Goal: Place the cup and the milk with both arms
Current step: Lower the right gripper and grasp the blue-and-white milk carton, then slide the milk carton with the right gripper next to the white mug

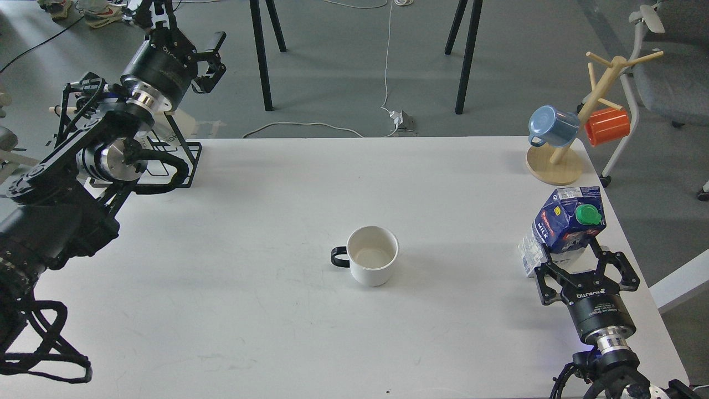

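A white cup [373, 255] with a black handle pointing left stands upright near the middle of the white table [266, 310]. A blue milk carton [566, 221] with a green cap stands tilted near the table's right edge. My right gripper [570, 254] reaches up from the bottom right. Its fingers sit on both sides of the carton's lower part and press on it. My left gripper [191, 25] is open and empty, raised high beyond the table's back left corner, far from the cup.
A wooden mug tree [555, 162] stands at the back right corner, holding a blue cup [550, 126] and an orange cup [607, 126]. A black wire rack [174, 160] sits at the back left, partly behind my left arm. Chair and stand legs stand beyond the table.
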`<state>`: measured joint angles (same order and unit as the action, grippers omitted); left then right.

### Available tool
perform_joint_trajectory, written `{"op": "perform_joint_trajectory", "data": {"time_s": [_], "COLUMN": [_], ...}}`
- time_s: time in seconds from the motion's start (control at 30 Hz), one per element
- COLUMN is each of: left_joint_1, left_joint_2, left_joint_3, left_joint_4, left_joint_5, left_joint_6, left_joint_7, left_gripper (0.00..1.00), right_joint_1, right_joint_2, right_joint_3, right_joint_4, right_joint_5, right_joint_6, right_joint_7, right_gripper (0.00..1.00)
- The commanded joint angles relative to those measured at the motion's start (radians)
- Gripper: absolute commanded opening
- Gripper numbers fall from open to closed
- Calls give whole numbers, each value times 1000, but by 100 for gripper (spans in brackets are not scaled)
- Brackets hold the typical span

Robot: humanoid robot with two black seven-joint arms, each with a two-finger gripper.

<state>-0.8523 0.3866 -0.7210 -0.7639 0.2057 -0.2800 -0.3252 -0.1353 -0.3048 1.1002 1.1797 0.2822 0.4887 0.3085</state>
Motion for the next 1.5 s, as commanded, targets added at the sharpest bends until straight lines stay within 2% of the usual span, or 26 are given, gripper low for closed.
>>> {"op": "perform_joint_trajectory", "data": {"time_s": [0.0, 0.13, 0.47, 0.67, 1.0, 1.23, 1.47], "left_joint_1": [1, 1, -5, -10, -10, -16, -7], "left_joint_2": [1, 3, 5, 3, 26, 46, 55], "left_joint_3": [0, 2, 29, 35, 37, 51, 64], "left_joint_4": [0, 0, 0, 0, -2, -2, -2], "left_joint_5": [1, 1, 3, 3, 3, 3, 3], "left_joint_6": [1, 1, 7, 10, 10, 7, 2], "left_joint_7": [0, 6, 6, 8, 8, 8, 5], "left_gripper": [100, 100, 100, 100, 100, 100, 100], "right_joint_1": [2, 0, -15, -20, -69, -17, 62], "right_joint_2": [3, 16, 24, 24, 27, 231, 299], "right_joint_3": [0, 0, -16, -19, -80, -117, -175], "right_joint_4": [-6, -6, 18, 21, 198, 153, 18], "right_joint_5": [0, 0, 0, -1, -5, -179, -212], "right_joint_6": [0, 0, 0, 0, 0, 0, 0], "right_joint_7": [0, 0, 0, 0, -2, -6, -9], "right_gripper": [64, 60, 60, 54, 54, 54, 54]}}
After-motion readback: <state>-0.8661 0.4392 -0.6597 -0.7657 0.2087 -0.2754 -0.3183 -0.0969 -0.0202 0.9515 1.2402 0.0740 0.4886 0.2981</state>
